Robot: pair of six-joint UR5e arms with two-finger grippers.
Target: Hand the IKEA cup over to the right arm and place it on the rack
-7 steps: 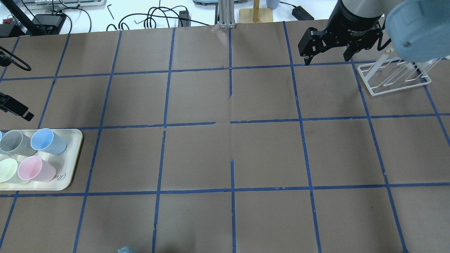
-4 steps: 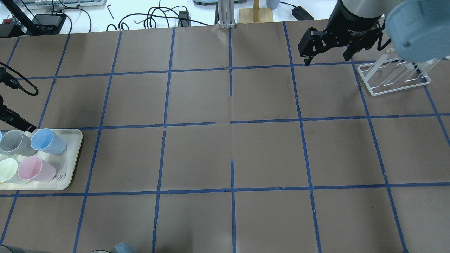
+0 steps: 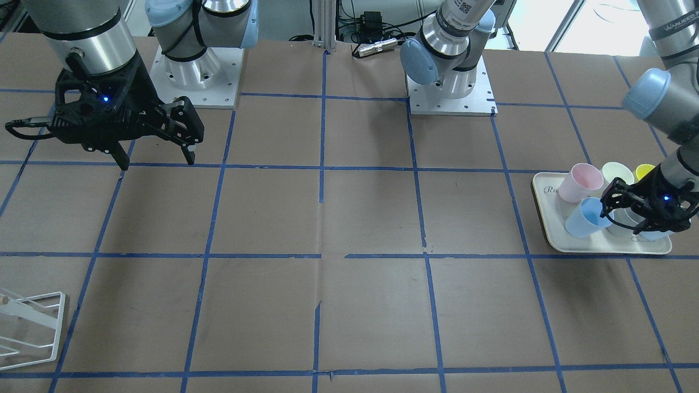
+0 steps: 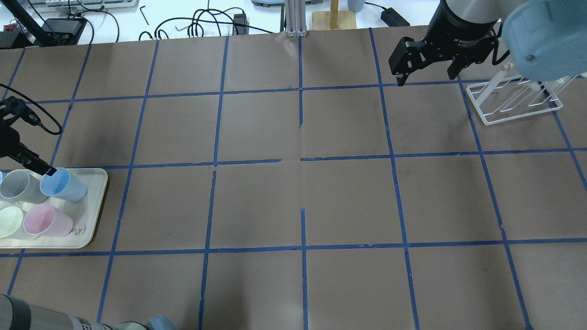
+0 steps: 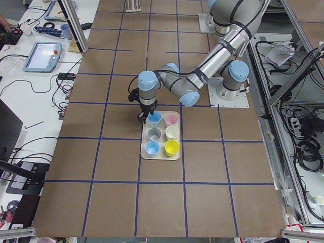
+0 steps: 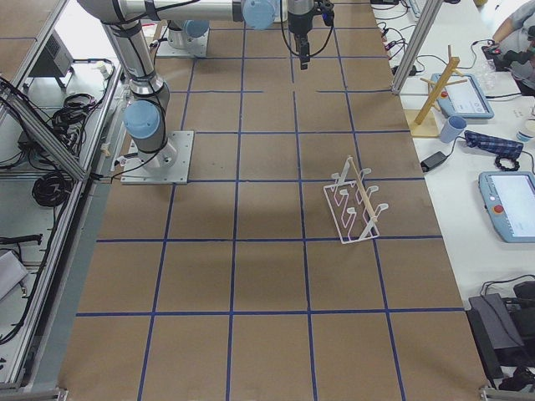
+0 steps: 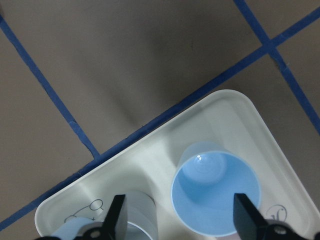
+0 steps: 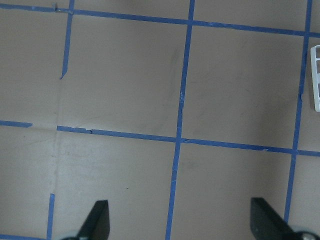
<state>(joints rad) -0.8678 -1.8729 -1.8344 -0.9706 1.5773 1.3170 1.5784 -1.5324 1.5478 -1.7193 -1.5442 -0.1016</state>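
The IKEA cup (image 4: 63,184) is pale sky-blue and stands upright at the far corner of the cream tray (image 4: 91,215). It also shows in the front view (image 3: 581,218) and the left wrist view (image 7: 216,194). My left gripper (image 3: 622,221) is open just above it. In the left wrist view the gripper (image 7: 180,222) has the cup between its fingers, nearer the right one. My right gripper (image 4: 426,79) is open and empty, raised over the table beside the white wire rack (image 4: 513,103). The rack holds no cups.
The tray also holds a grey cup (image 4: 18,185), a pink cup (image 4: 46,222), a cream cup (image 4: 9,222), a yellow cup (image 3: 644,170) and a second blue cup (image 5: 152,148). Cables and a wooden stand (image 4: 334,18) lie past the table's far edge.
My left gripper has moved in toward the tray and now has a fingertip at the blue cup's rim. The right arm and the cups have not moved.
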